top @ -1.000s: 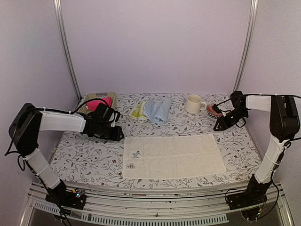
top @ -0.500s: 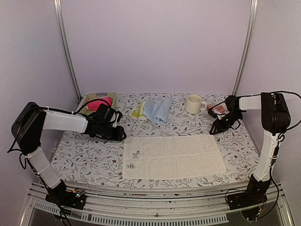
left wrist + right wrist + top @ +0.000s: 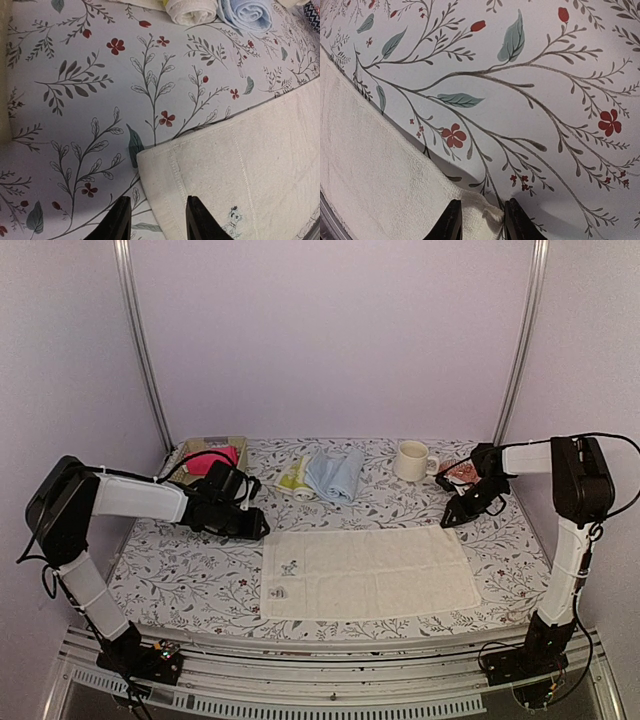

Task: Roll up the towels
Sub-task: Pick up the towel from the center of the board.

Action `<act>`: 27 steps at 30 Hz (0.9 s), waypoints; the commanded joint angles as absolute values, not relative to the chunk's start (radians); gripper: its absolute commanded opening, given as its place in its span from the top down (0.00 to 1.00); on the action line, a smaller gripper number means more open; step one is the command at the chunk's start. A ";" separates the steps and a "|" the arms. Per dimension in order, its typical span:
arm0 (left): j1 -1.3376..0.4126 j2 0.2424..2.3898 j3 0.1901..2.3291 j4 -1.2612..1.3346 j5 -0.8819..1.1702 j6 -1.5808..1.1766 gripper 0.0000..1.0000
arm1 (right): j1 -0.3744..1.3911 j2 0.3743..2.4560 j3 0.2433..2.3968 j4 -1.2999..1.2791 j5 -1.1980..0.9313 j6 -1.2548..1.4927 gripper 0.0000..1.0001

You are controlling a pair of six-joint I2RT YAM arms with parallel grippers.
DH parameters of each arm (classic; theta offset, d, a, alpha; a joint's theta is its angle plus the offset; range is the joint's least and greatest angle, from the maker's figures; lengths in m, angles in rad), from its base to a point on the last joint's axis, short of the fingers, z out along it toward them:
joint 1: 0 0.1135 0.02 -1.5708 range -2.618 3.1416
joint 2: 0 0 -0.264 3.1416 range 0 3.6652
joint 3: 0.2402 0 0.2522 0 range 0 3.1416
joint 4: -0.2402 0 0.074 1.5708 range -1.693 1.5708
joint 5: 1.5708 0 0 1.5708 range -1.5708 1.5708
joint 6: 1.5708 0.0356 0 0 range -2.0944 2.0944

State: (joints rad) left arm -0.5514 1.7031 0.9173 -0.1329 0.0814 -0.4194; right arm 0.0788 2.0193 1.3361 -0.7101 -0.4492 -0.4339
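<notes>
A cream-white towel lies spread flat in the middle of the flowered table. My left gripper sits low at its far left corner, open, with the hemmed corner just beyond its fingertips. My right gripper is down at the far right corner. Its jaws stand narrowly apart round the puckered corner tip. At the back lie a rolled pale yellow-green towel and a light blue towel. A hot pink towel lies in the basket.
The pale green mesh basket stands at the back left, just behind my left arm. A cream mug stands at the back right. Beside it, near my right arm, lies a small red patterned item.
My right gripper has swung left and down onto the towel's far right corner, and its jaws have narrowed. My left gripper has barely moved at the far left corner.
</notes>
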 commanded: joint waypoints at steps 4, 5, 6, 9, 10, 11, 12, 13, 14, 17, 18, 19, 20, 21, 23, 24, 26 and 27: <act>-0.540 1.717 0.939 -0.133 0.081 -0.414 0.61 | 0.081 2.009 1.315 -0.697 -0.345 -0.416 0.68; -0.540 1.717 0.939 -0.133 0.081 -0.414 0.62 | 0.081 2.007 1.309 -0.693 -0.336 -0.416 0.68; -0.540 1.716 0.940 -0.135 0.080 -0.415 0.61 | 0.081 2.004 1.304 -0.689 -0.325 -0.415 0.68; -0.539 1.714 0.943 -0.138 0.078 -0.415 0.61 | 0.083 2.002 1.286 -0.678 -0.303 -0.416 0.70; -0.538 1.712 0.945 -0.138 0.076 -0.416 0.62 | 0.083 2.002 1.282 -0.678 -0.302 -0.418 0.72; -0.538 1.712 0.945 -0.139 0.074 -0.416 0.62 | 0.085 2.003 1.280 -0.679 -0.302 -0.419 0.73; -0.538 1.711 0.946 -0.141 0.072 -0.415 0.61 | 0.087 2.003 1.275 -0.678 -0.301 -0.420 0.73; -0.538 1.710 0.947 -0.141 0.071 -0.414 0.62 | 0.091 2.003 1.270 -0.676 -0.296 -0.420 0.74; -0.538 1.711 0.948 -0.141 0.070 -0.416 0.62 | 0.096 2.003 1.264 -0.673 -0.285 -0.421 0.74; -0.538 1.709 0.948 -0.145 0.066 -0.417 0.62 | 0.120 2.011 1.247 -0.659 -0.231 -0.422 0.74; -0.538 1.708 0.949 -0.145 0.063 -0.418 0.62 | 0.128 2.016 1.245 -0.656 -0.206 -0.422 0.75; -0.538 1.707 0.948 -0.146 0.062 -0.418 0.62 | 0.133 2.023 1.245 -0.655 -0.175 -0.418 0.76; -0.538 1.705 0.948 -0.146 0.060 -0.419 0.62 | 0.135 2.029 1.245 -0.652 -0.147 -0.414 0.78; -0.538 1.704 0.948 -0.147 0.059 -0.421 0.62 | 0.135 2.032 1.243 -0.648 -0.119 -0.410 0.80; -0.538 1.700 0.947 -0.145 0.056 -0.424 0.62 | 0.135 2.032 1.241 -0.642 -0.082 -0.407 0.89; -0.538 1.700 0.947 -0.143 0.055 -0.426 0.62 | 0.135 2.026 1.241 -0.640 -0.084 -0.405 0.93; -0.538 1.702 0.948 -0.135 0.055 -0.428 0.61 | 0.135 1.997 1.245 -0.632 -0.110 -0.407 0.97; -0.538 1.705 0.949 -0.129 0.057 -0.428 0.61 | 0.135 1.975 1.252 -0.626 -0.124 -0.408 0.97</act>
State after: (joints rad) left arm -0.5499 1.7031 0.9291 -0.1402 0.0650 -0.4206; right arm 0.1349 1.9766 1.2873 -0.6224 -0.2108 -0.4141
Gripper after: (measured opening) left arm 0.387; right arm 0.044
